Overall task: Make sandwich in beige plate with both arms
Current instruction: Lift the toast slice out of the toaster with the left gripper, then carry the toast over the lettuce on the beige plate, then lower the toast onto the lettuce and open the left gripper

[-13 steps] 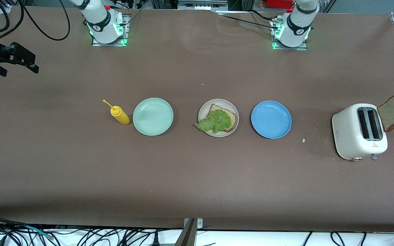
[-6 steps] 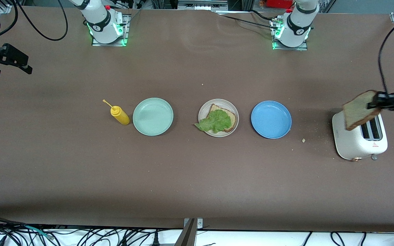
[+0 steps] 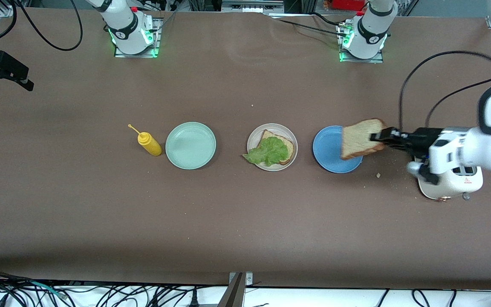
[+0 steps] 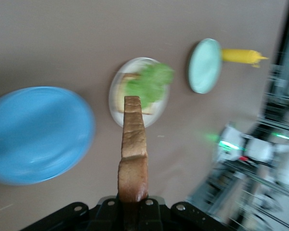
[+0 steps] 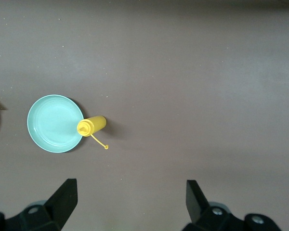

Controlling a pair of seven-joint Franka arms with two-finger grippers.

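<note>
The left claw (image 3: 375,137) is clamped on one edge of a toast slice (image 3: 359,138), which is held on edge in the air over the blue plate (image 3: 330,151), at that plate's side toward the left arm's end of the desk. In the left wrist view the slice (image 4: 133,149) stands upright between the closed fingers.

Half a second ago the slice was held over the white toaster (image 3: 456,183), near the desk edge at the left arm's end; it has since been carried toward the desk's middle.

The beige plate (image 3: 254,137) lies at the desk's middle, beside the blue plate. A toast slice (image 3: 286,143) with a lettuce leaf (image 3: 267,152) on it lies in it, unchanged.

The right claw (image 3: 2,72) waits open over the desk edge at the right arm's end, shifted slightly outward. The mint plate (image 3: 190,145) and yellow bottle (image 3: 149,144) are unmoved.
</note>
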